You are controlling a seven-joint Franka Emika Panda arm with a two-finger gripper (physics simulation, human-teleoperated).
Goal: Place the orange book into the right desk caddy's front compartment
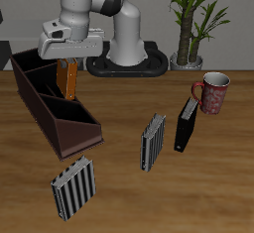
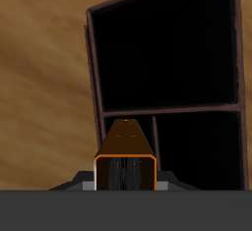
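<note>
The orange book [image 1: 67, 79] hangs upright in my gripper [image 1: 67, 70], which is shut on its top. It is held just above the right desk caddy [image 1: 47, 115], a long dark brown box with dividers, over its middle part. In the wrist view the orange book [image 2: 126, 154] with its black edge points down at the caddy [image 2: 95, 87], near a divider [image 2: 167, 108] between two dark compartments. My gripper [image 2: 126, 180] shows only as grey finger bits beside the book. The book is above the rim, not inside a compartment.
A grey-striped book [image 1: 74, 187] lies near the table's front edge by the caddy's front end. Another grey-striped book [image 1: 152, 141] and an all-black book [image 1: 187, 125] stand mid-table. A red mug [image 1: 211, 91] stands beyond them. A potted plant [image 1: 189, 39] stands at the back.
</note>
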